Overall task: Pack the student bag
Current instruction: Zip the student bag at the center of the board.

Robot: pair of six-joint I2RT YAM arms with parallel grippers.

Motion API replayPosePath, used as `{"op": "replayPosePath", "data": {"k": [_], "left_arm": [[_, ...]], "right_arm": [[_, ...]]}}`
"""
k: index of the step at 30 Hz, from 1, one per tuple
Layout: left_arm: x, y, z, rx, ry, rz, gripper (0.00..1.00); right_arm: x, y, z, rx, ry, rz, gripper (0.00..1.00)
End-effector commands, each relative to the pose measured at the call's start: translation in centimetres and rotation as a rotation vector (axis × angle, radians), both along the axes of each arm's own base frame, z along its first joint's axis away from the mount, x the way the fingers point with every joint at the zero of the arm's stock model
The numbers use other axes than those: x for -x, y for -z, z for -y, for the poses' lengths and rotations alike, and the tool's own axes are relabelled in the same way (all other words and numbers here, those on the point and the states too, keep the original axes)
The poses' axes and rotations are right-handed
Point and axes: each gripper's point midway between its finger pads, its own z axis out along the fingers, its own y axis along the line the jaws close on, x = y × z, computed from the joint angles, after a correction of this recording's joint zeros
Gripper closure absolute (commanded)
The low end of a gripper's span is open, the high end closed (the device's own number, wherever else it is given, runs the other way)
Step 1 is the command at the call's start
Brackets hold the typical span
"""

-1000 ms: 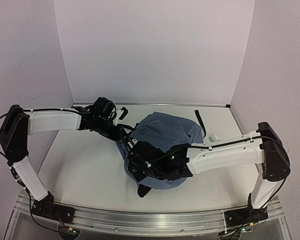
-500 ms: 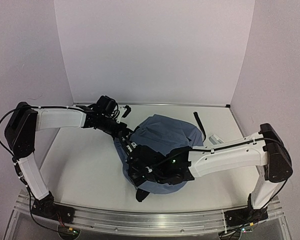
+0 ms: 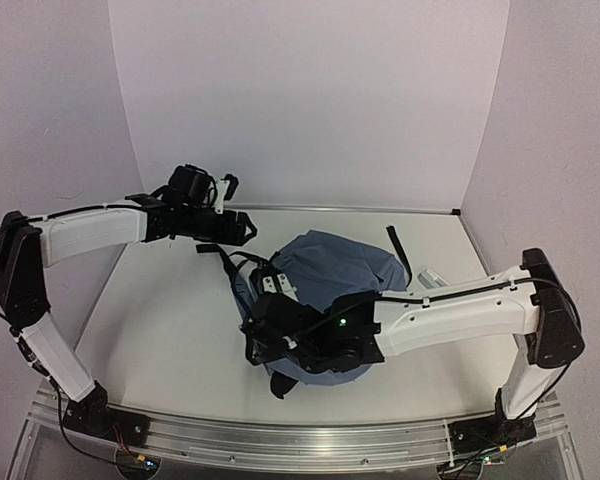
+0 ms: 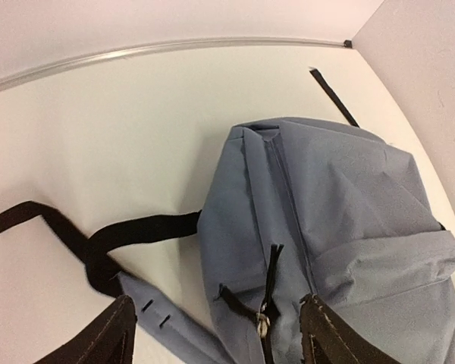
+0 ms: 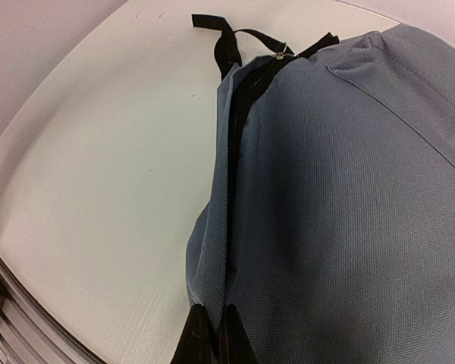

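Left wrist view: the left pincer [image 4: 224, 335] gapes empty above the bag's [image 4: 349, 197] zipper pull [image 4: 263, 324]. It should centre there while the right pincer [image 5: 210, 340], shut on the seam [image 5: 231, 189], holds taut.

Table [image 3: 160, 330]: white, matte. We record the student bag [image 3: 330, 265] lying flat on it, right of centre. One black strap [image 4: 136, 227] trails over the table left of the bag, and another [image 3: 400, 248] at its far right. A small pale object [image 3: 428, 275] rests just beside the bag's right edge; we cannot identify it.
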Motion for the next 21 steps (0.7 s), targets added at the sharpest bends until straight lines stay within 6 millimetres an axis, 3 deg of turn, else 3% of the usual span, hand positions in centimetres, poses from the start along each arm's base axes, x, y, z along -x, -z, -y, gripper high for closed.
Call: {"op": "replayPosePath", "data": {"k": [1, 5, 7, 11, 13, 16, 19, 21], "left_arm": [[1.5, -5.2, -5.8, 0.064, -0.224, 0.006, 0.24], [4.5, -5.3, -8.5, 0.129, -0.296, -0.073, 0.22], [6.0, -4.9, -9.2, 0.158, -0.322, -0.108, 0.21], [8.6, -4.3, -10.9, 0.237, -0.398, -0.158, 0.20], [9.7, -3.8, -11.1, 0.275, -0.415, -0.190, 0.20], [11.3, -2.6, -10.9, 0.323, -0.409, -0.261, 0.19], [12.5, -2.0, -9.9, 0.380, -0.364, -0.325, 0.18], [13.2, -1.9, -9.1, 0.433, -0.329, -0.359, 0.17]], "right_arm": [[-3.1, -5.1, -4.1, -0.171, 0.109, 0.089, 1.00], [-6.4, -5.9, -7.9, -0.191, 0.090, 0.111, 1.00], [-8.4, -4.9, -9.7, -0.180, 0.074, 0.118, 1.00], [-11.8, -6.5, -12.8, -0.224, 0.044, 0.162, 0.99], [-12.8, -7.2, -13.4, -0.235, 0.030, 0.181, 0.92], [-13.6, -9.6, -12.5, -0.241, 0.029, 0.216, 0.58], [-14.2, -11.7, -9.1, -0.189, 0.084, 0.269, 0.25], [-14.9, -12.8, -5.9, -0.165, 0.131, 0.282, 0.14]]}}
